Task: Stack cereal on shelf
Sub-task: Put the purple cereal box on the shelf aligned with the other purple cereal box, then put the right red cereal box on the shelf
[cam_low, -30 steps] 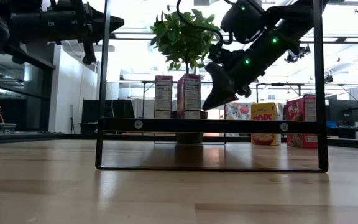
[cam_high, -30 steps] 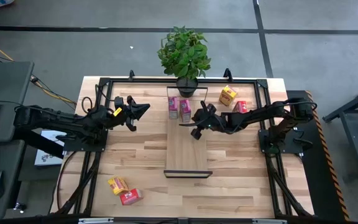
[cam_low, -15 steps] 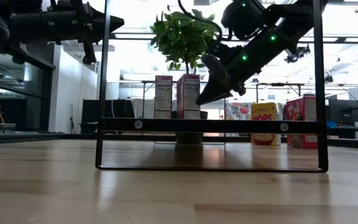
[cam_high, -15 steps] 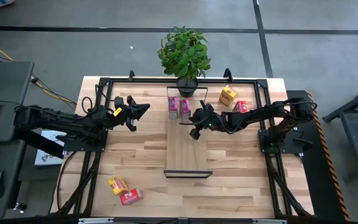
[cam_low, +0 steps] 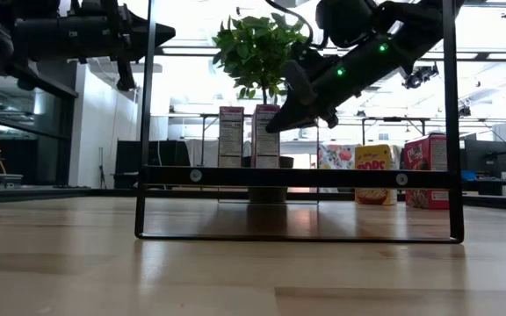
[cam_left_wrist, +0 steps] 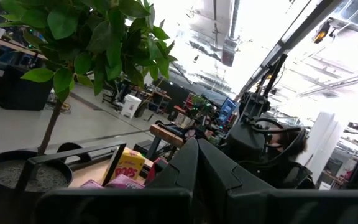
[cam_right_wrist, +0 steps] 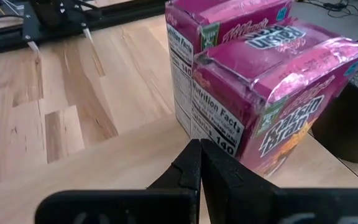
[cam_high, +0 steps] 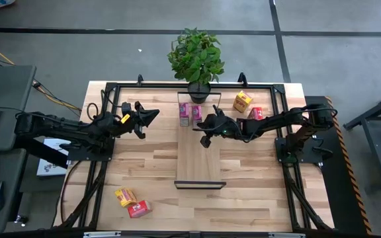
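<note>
The shelf [cam_high: 200, 158] is a long light-wood board with black end frames, lying along the table's middle. Two pink cereal boxes [cam_high: 184, 112] [cam_high: 196, 114] stand upright side by side on its far end and also show in the low view [cam_low: 231, 136] [cam_low: 268, 149]. My right gripper [cam_high: 202, 127] [cam_right_wrist: 199, 146] is shut and empty. It hovers above the shelf with its tips pointing at the side panel of the nearer pink box [cam_right_wrist: 272, 81]. My left gripper [cam_high: 152, 116] [cam_left_wrist: 197, 146] is shut and empty, held in the air left of the shelf. My right gripper's shut fingertips [cam_right_wrist: 194, 155] stand right at the nutrition panel [cam_right_wrist: 219, 124] of the nearer pink box, coming slanting down from the table's right. I cannot tell whether they touch it. The box stands upright on the shelf.
A yellow box [cam_high: 243, 100] and a red box [cam_high: 256, 113] stand on the table at the far right. A yellow box [cam_high: 124, 196] and a red box [cam_high: 139, 209] lie near the front left. A potted plant [cam_high: 196, 56] stands behind the shelf's far end.
My right gripper has risen a little and gone toward the table's far left, closer to the pink boxes, staying shut. The nearer pink box has turned a little straighter; the other boxes stand where they were.
</note>
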